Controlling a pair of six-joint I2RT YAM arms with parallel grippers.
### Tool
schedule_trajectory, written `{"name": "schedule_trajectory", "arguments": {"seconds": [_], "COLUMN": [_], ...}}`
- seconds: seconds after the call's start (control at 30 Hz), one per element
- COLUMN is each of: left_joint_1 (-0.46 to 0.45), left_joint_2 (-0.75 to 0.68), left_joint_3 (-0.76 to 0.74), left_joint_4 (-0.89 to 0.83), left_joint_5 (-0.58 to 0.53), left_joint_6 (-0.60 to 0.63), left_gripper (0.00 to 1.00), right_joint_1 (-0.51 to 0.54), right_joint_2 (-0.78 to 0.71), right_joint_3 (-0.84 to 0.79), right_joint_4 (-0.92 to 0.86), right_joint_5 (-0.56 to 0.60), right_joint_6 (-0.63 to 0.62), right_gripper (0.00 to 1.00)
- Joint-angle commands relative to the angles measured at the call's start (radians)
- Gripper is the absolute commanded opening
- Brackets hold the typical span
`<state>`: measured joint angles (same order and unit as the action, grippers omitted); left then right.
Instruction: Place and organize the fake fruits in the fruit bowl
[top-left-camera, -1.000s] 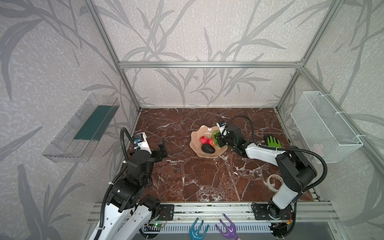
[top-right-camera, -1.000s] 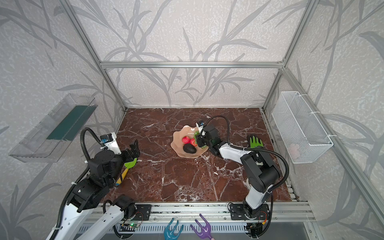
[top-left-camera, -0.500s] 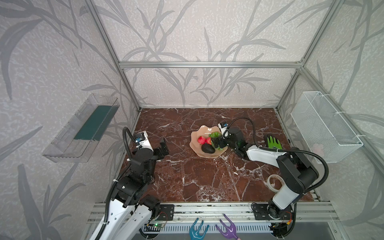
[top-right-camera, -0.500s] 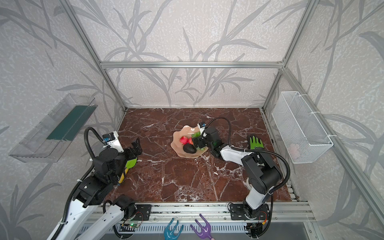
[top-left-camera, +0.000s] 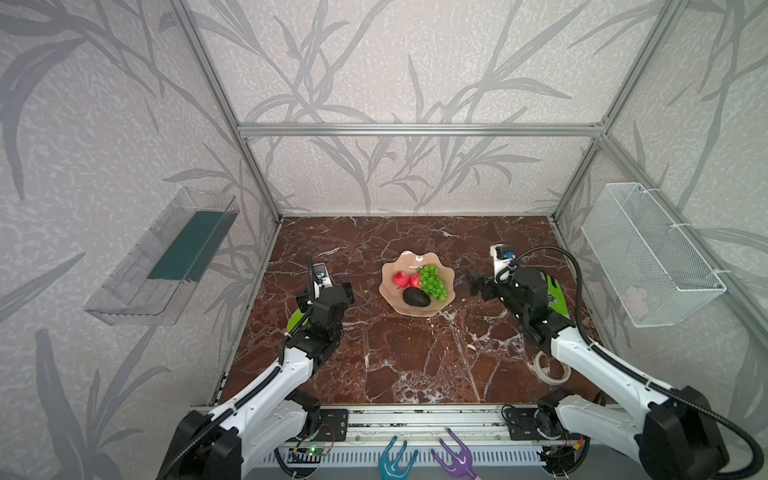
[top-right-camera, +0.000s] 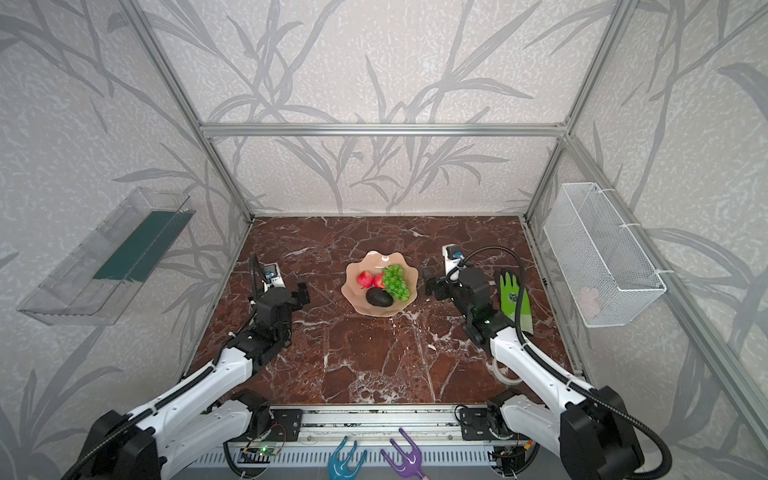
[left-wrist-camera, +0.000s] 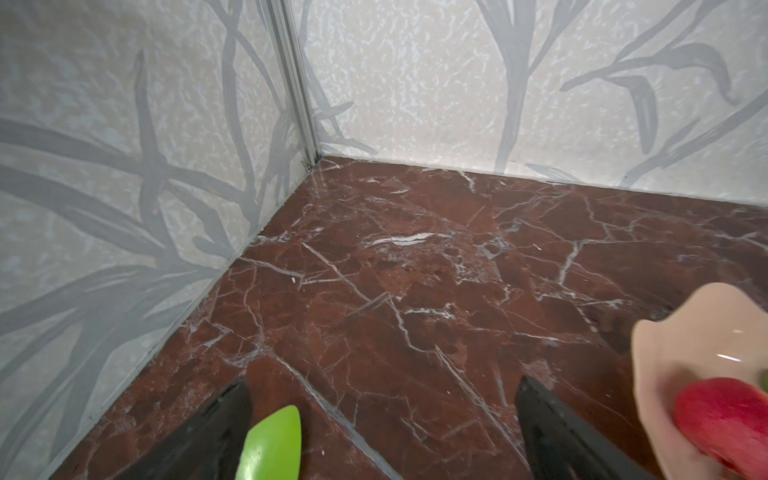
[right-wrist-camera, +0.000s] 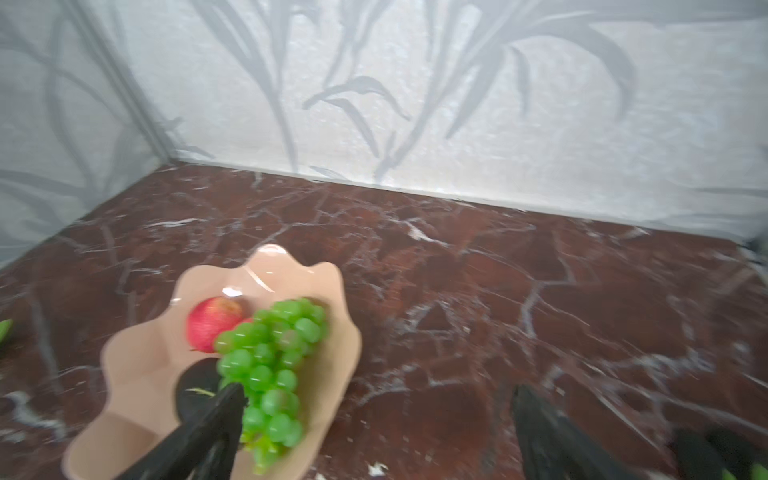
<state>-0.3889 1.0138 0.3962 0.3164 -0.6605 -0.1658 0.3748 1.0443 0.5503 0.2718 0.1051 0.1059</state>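
The peach-pink fruit bowl (top-left-camera: 409, 255) (top-right-camera: 374, 259) stands mid-table. In it lie two red apples (top-left-camera: 401, 279) (top-right-camera: 365, 279), a dark avocado (top-left-camera: 416, 297) (top-right-camera: 379, 297) and green grapes (top-left-camera: 432, 282) (top-right-camera: 396, 282). My right gripper (top-left-camera: 473, 282) (top-right-camera: 430, 284) hangs open just right of the bowl, with nothing between its fingers. In the right wrist view the gripper (right-wrist-camera: 378, 388) shows the grapes (right-wrist-camera: 270, 357), one apple (right-wrist-camera: 212, 322) and the bowl (right-wrist-camera: 291, 257) beside one finger. My left gripper (top-left-camera: 347, 291) (top-right-camera: 301, 291) (left-wrist-camera: 384, 382) is open and empty, left of the bowl (left-wrist-camera: 681, 332).
A green glove (top-left-camera: 555, 293) (top-right-camera: 513, 295) lies under the right arm. A white tape roll (top-left-camera: 550, 368) sits front right. A lime-green flat object (top-left-camera: 297, 320) (left-wrist-camera: 274, 440) lies below the left gripper. A wire basket (top-left-camera: 648, 257) hangs on the right wall and a clear tray (top-left-camera: 166, 257) on the left.
The right gripper was shut over the bowl; it has opened and drawn back to the right, and the grapes lie in the bowl. The left arm has reached slightly further in.
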Motion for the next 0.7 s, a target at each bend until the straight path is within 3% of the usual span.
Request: {"name": "schedule_trajectory", "arguments": {"seconds": [0.0, 0.07, 0.2, 0.3, 0.47, 0.57, 0.67], "left_joint_1": [0.043, 0.1, 0.206, 0.227, 0.255, 0.281, 0.297], "left_joint_2": [0.07, 0.114, 0.241, 0.34, 0.411, 0.537, 0.479], "left_joint_3": [-0.041, -0.064, -0.105, -0.119, -0.042, -0.055, 0.011], "left_joint_4": [0.35, 0.394, 0.476, 0.623, 0.559, 0.753, 0.51], "left_joint_5": [-0.106, -0.102, 0.033, 0.042, 0.067, 0.1, 0.129], "left_joint_6": [0.163, 0.136, 0.111, 0.133, 0.147, 0.183, 0.115], "left_gripper": [1.0, 1.0, 1.0, 0.99, 0.99, 0.99, 0.99], "right_joint_1": [-0.065, -0.116, -0.18, -0.187, -0.206, -0.212, -0.212], "right_joint_2": [-0.055, -0.035, 0.08, 0.148, 0.311, 0.425, 0.568], "right_joint_3": [-0.066, -0.103, -0.171, -0.216, -0.25, -0.256, -0.287], "right_joint_4": [-0.008, 0.059, 0.238, 0.385, 0.651, 0.764, 0.958], "right_joint_5": [0.118, 0.136, 0.168, 0.181, 0.147, 0.094, 0.036], "right_joint_6": [-0.027, -0.044, -0.097, -0.135, -0.179, -0.195, -0.22], "right_gripper": [0.99, 0.99, 0.99, 0.99, 0.99, 0.99, 0.99]}}
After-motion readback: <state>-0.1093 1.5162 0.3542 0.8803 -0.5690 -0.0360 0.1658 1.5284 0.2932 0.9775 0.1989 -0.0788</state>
